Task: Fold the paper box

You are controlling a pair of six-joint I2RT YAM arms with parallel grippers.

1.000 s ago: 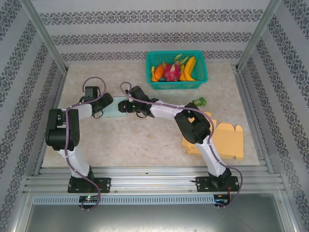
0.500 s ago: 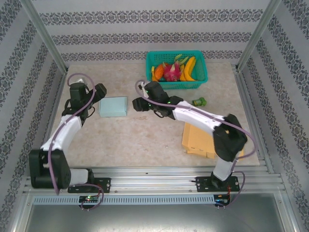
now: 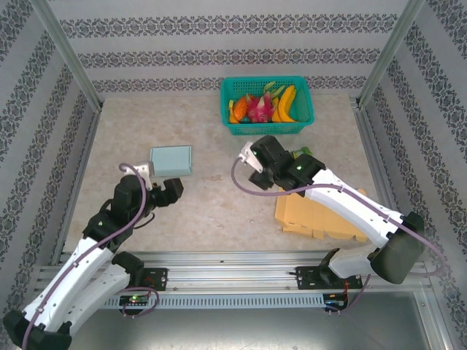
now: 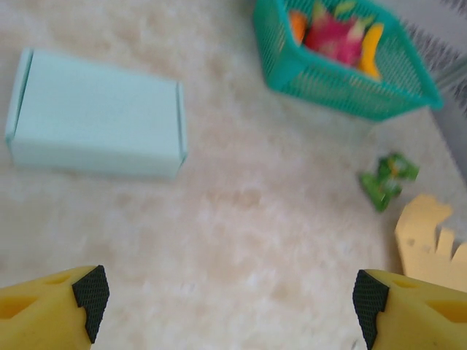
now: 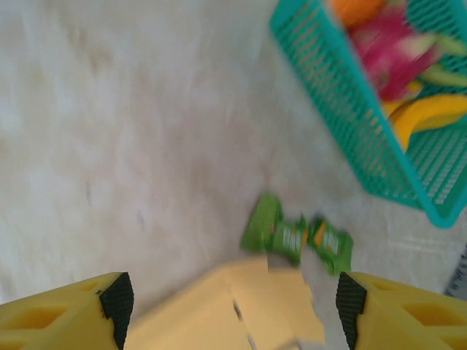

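A pale blue box (image 3: 171,160) sits folded shut on the table (image 3: 219,211), apparently finished, so the left gripper (image 3: 169,191) and right gripper (image 3: 257,171) hang empty with jaws apart, the right near flat yellow blanks (image 3: 321,215), perhaps next.

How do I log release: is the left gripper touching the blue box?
Apart. The left wrist view shows a stretch of bare table between the open left gripper and the box, which lies farther ahead.
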